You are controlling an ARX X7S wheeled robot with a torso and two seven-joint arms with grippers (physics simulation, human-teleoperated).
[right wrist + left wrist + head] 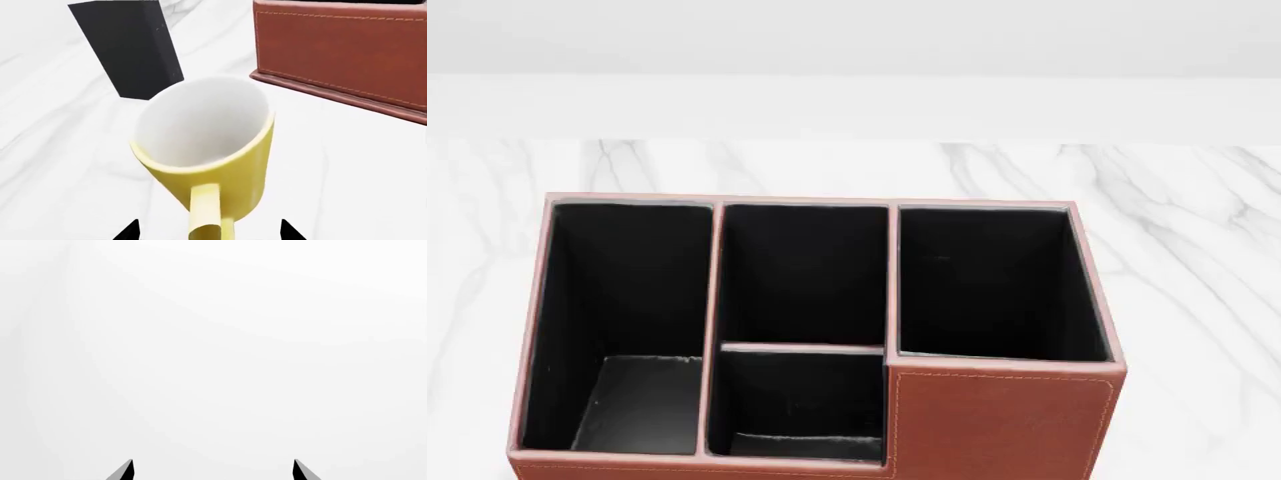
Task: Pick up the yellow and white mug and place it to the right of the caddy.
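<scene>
My right gripper (pixel 210 231) hovers with fingertips spread, unclenched, on either side of the yellow and white mug (pixel 207 150)'s handle. The mug sits on the marble bench (pixel 60 150), near the caddy (pixel 347 50) and a black slab (pixel 130 47). My left gripper (pixel 213 470) is released over blank white.

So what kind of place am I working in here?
Probably a desk or countertop: a white marble surface with a leather caddy, a mug and a black slab. Plain white wall behind.
</scene>
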